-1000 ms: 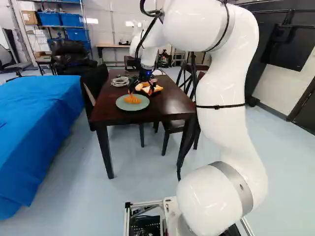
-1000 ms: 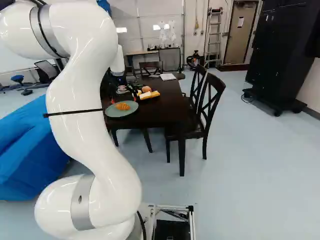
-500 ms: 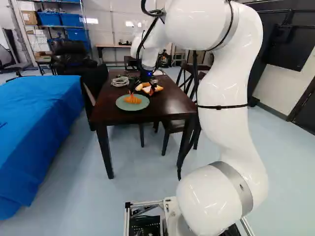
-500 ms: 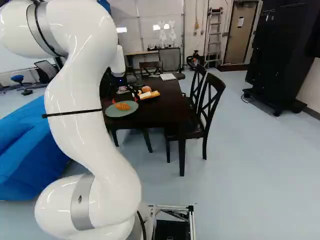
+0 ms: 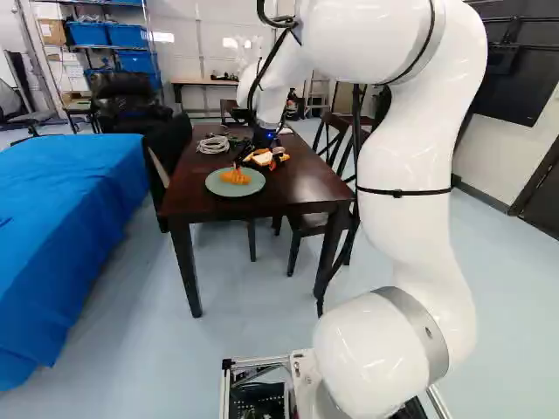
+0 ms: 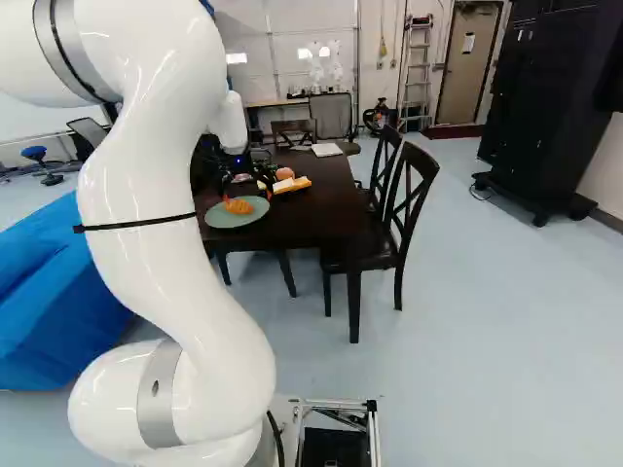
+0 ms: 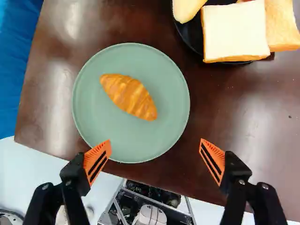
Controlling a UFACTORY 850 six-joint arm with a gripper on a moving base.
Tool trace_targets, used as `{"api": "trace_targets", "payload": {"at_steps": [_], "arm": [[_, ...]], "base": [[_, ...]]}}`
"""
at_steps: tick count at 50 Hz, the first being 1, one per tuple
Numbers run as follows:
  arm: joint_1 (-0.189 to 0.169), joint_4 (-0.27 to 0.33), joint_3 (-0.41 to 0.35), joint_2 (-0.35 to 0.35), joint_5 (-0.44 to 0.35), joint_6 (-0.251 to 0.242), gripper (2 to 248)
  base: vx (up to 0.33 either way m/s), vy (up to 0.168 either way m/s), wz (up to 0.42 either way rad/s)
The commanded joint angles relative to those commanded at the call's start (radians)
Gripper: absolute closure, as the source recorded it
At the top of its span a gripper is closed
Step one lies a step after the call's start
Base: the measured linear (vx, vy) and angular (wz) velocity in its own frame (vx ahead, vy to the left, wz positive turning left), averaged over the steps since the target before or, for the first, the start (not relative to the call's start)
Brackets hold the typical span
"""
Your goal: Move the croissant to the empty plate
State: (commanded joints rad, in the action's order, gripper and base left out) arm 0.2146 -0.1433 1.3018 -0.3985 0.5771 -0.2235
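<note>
Your claw [image 5: 257, 164] is spread wide over the dark table [image 7: 229, 108], with its orange pads well apart. The croissant [image 7: 129, 96] lies outside the grip, ahead of the claw, slantwise on the green plate [image 7: 166, 98]; its nearer end comes about level with the middle of the gap between your fingers. The plate sits mostly ahead of the gap and reaches back to the fingertips, and one pad overlaps its rim as you look down; you can't tell from here whether the two touch. Farther ahead, off toward the side of your other finger, you have a black dish [image 7: 186, 33] with a slice of white bread [image 7: 234, 30] on it, a rounded yellow piece [image 7: 185, 8] beside that and another bread slice [image 7: 282, 28] just behind. Past the plate, on the side away from the bread, you can see the blue cover [image 7: 11, 70]. Back between your fingers, beyond the table's edge, part of the base frame [image 7: 190, 210] shows.
</note>
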Motion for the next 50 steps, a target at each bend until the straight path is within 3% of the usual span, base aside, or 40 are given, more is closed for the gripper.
{"api": "trace_targets", "payload": {"at_steps": [25,50], "arm": [[-0.029,0.019,-0.165,0.092,-0.196,0.030,3],[-0.069,0.046,-0.390,0.217,-0.465,0.072,3]], "base": [[0.000,0.000,0.000],[0.000,0.000,0.000]]}}
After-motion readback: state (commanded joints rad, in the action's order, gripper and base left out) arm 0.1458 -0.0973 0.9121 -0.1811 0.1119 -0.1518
